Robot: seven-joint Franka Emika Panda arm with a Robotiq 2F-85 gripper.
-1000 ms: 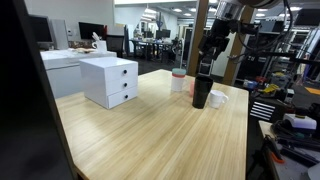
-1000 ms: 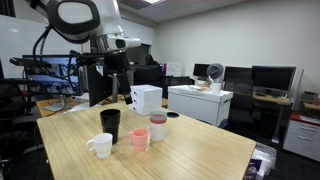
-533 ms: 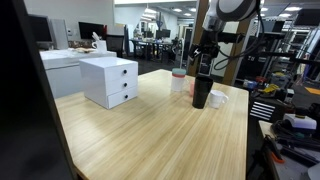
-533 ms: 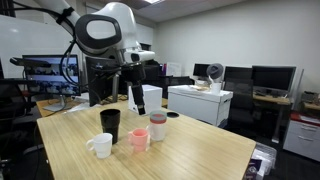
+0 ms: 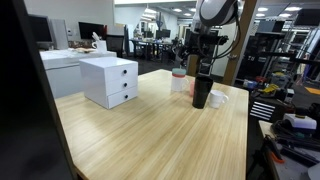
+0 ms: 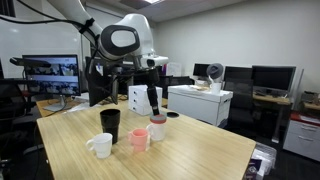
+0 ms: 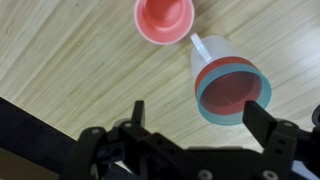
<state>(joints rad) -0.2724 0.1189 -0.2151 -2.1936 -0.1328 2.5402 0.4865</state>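
Jaws: spread wide and empty, hovering over the cups.
Banded cup (image 7: 232, 85): white with a teal rim over a red band, upright on the tabletop (image 7: 70, 60), below and between the jaws.
Pink cup (image 7: 165, 20): just beside it.
Black cup (image 6: 110, 122): near, farther along.

This is looking like an open-plan office doubling as a robotics lab. Rows of desks (image 5: 150, 47) and chairs are stretching away under strip lights (image 5: 152, 12). Dark monitors (image 6: 268, 78) are standing along a wall, and a lit screen (image 6: 50, 70) is glowing by a robot arm (image 6: 125, 40) that is hanging over a wooden tabletop (image 5: 150, 130). Racks (image 5: 295, 55) of gear and cables are crowding one side.
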